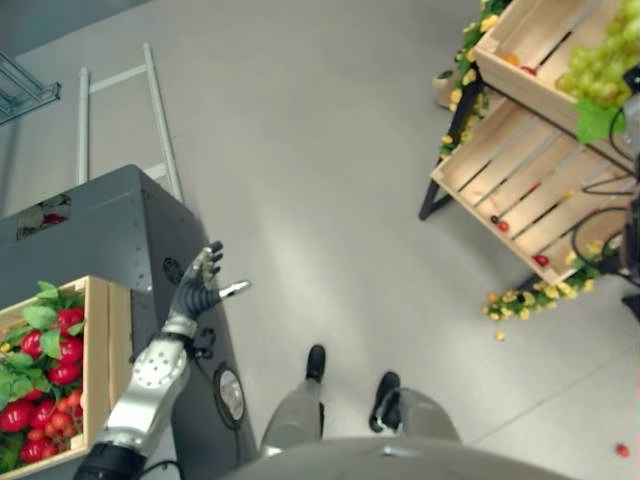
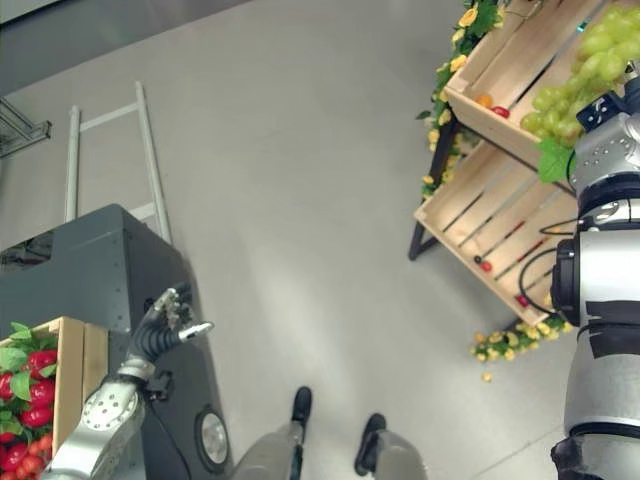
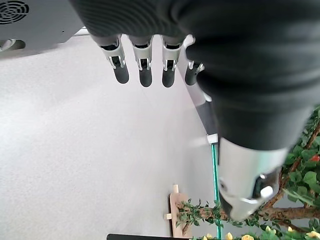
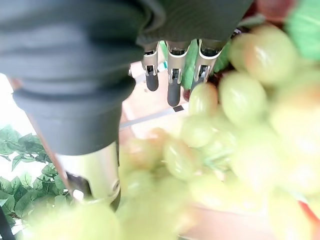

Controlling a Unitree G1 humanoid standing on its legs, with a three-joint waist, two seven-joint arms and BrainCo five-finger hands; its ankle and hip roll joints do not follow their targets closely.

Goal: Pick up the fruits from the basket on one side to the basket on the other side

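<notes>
A bunch of green grapes (image 2: 575, 75) with a leaf hangs in the air over the upper crate (image 1: 530, 80) of a wooden shelf at the far right. My right hand (image 2: 618, 100) is raised beside the bunch and open; in the right wrist view the grapes (image 4: 250, 100) crowd against its fingers (image 4: 172, 85). A wooden crate (image 1: 95, 340) at the lower left holds red fruits (image 1: 50, 370) and green leaves. My left hand (image 1: 200, 285) is open in the air just right of that crate, holding nothing, with fingers (image 3: 145, 70) relaxed.
A grey metal cabinet (image 1: 100, 230) stands under and beside the left crate. A white ladder-like frame (image 1: 120, 110) lies on the floor behind it. The shelf's lower crate (image 1: 520, 170) holds a few small red fruits (image 1: 503, 226). Yellow flowers (image 1: 530, 295) trim the shelf's foot.
</notes>
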